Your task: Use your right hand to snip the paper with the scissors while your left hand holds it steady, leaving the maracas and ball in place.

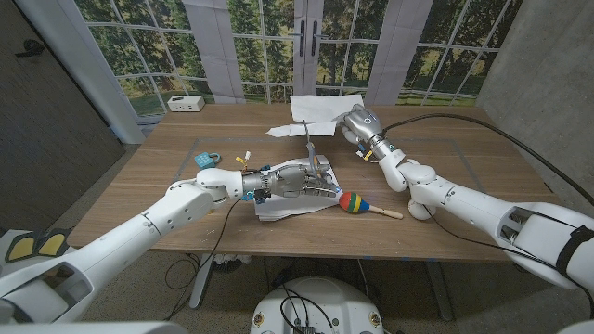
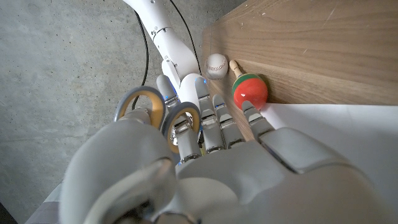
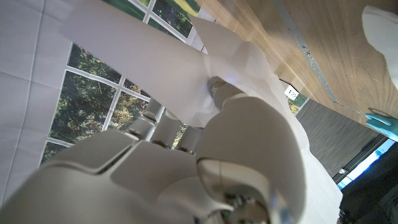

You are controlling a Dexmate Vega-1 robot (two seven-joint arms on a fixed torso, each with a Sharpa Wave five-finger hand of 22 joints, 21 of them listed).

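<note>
My left hand point(image 1: 292, 179) lies over a white sheet point(image 1: 283, 210) near the table's front and grips the scissors point(image 1: 311, 152), whose blades stick up from it. In the left wrist view, the scissors' yellow-lined handle loops point(image 2: 134, 97) sit against the fingers of the left hand point(image 2: 217, 174). My right hand point(image 1: 357, 122) is at the far middle and holds another white paper point(image 1: 325, 107) by its edge; that paper point(image 3: 155, 68) bends over the right hand point(image 3: 236, 143). A red, green and blue maraca point(image 1: 353, 201) lies just right of the near sheet, with a white ball point(image 1: 420, 210) beyond its handle.
A partly cut strip hangs from the paper in my right hand at the far middle; the wooden table point(image 1: 464, 153) carries a small teal object point(image 1: 208, 160) left of centre and a white box point(image 1: 186, 103) at the far left corner. My right forearm crosses the table's right half.
</note>
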